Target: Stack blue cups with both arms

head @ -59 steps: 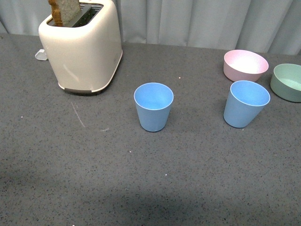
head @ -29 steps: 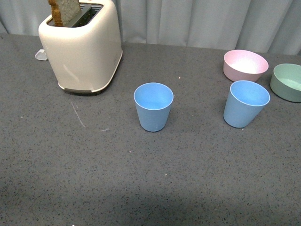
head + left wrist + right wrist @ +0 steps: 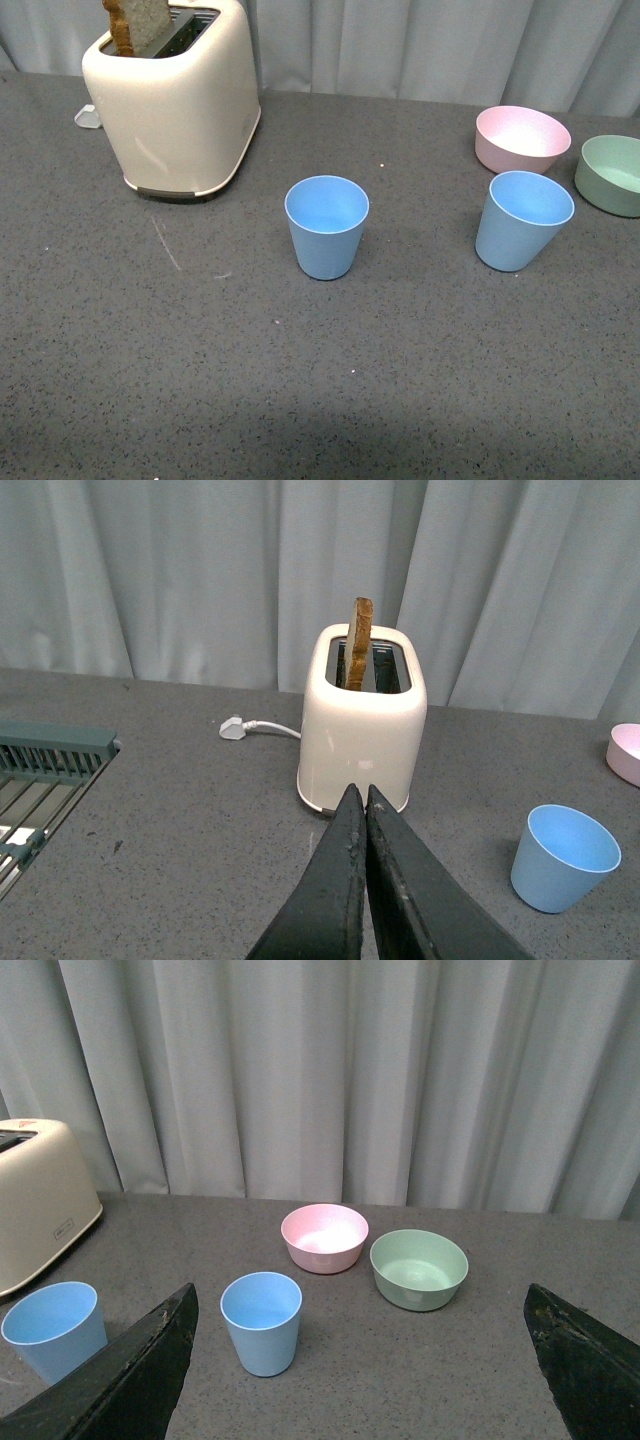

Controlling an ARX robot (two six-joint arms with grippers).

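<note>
The middle blue cup (image 3: 327,226) and right blue cup (image 3: 522,220) stand apart on the counter (image 3: 200,350). The left claw (image 3: 361,795) is pinched tight and empty. The right claw (image 3: 359,1287) spreads wide, only its tips showing.

The left jaws are showing as two long fingers (image 3: 335,900) in matte black, flat-sided blades that are tapering to narrow, blunt tips. Their surface is looking rough and grainy, with pale grey scuffing running along the inner edges and tips. The right jaws are showing as two more fingers (image 3: 130,1380) of the same matte black — broad wedges narrowing to a point, their edges looking slightly ragged and dusted with fine pale specks.
</note>
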